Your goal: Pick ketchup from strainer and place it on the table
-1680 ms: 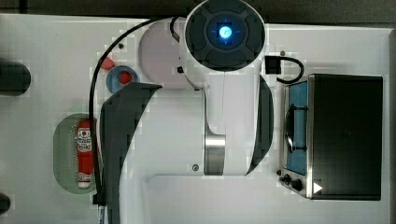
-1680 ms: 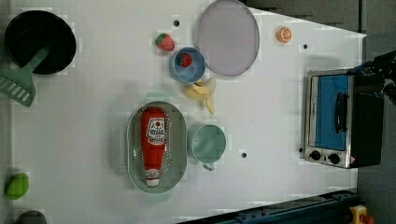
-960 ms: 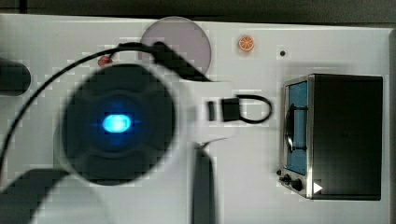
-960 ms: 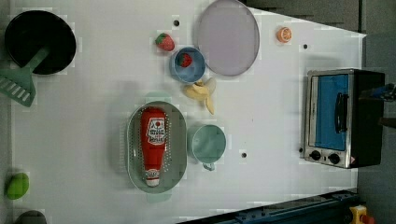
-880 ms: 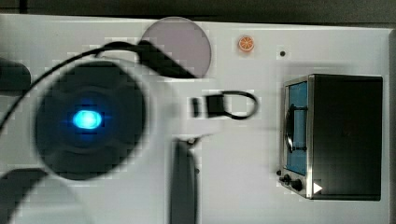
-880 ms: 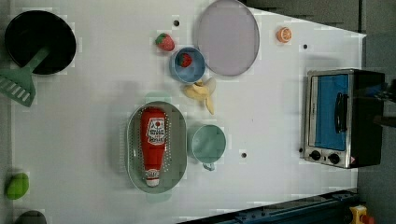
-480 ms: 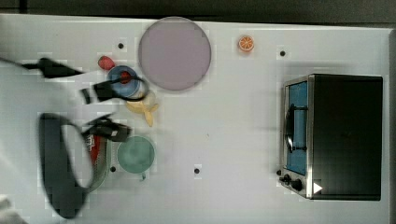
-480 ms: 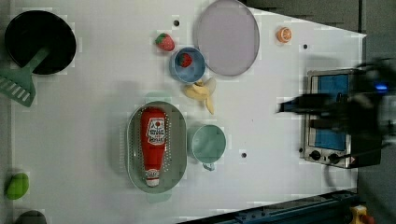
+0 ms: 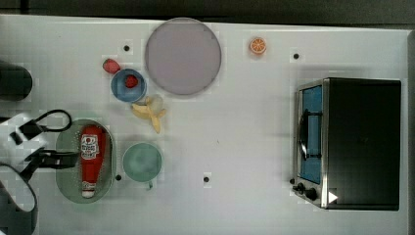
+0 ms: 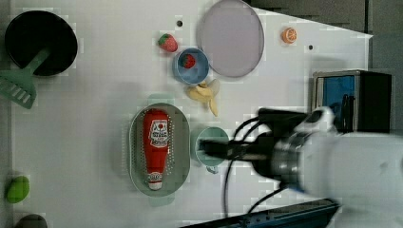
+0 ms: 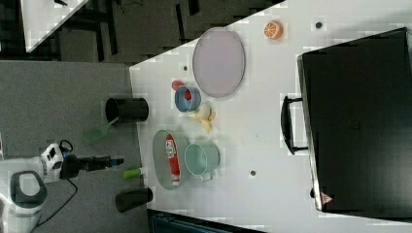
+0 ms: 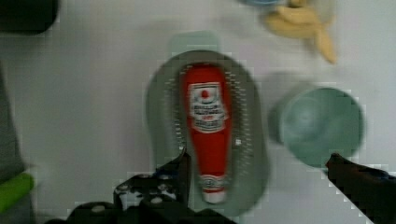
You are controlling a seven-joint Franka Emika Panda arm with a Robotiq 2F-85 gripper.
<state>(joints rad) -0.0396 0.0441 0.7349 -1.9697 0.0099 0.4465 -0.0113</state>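
White, flat table (image 9: 244,147), matte, dotted with a few small dark round holes; beyond its edge in the right view, grey floor and a dark band.

On it, toward the top view's left, a pale green oval strainer (image 9: 66,171) of plastic, perforated through the middle. Inside, lying lengthwise, the ketchup (image 9: 89,156): a glossy red squeeze bottle, white-and-red label up, white cap at the end nearer the top view's bottom edge. Not on the bare table.

Just beside the strainer, on the top view's right, a round pale green cup (image 9: 142,162) with a small handle. Above the cup in the top view, a peeled yellow banana (image 9: 149,113), then a blue bowl (image 9: 128,84) with a strawberry inside and another strawberry (image 9: 111,65) just outside. Large round lilac plate (image 9: 182,56), smooth and flat. Small orange slice (image 9: 258,45) well apart. Boxy black toaster oven (image 9: 352,142) with a blue glass door and knobs, at the top view's right.

Hand (image 12: 254,175) released, dark fingers (image 12: 180,170) spread wide, hanging high above the strainer, grasping nothing.
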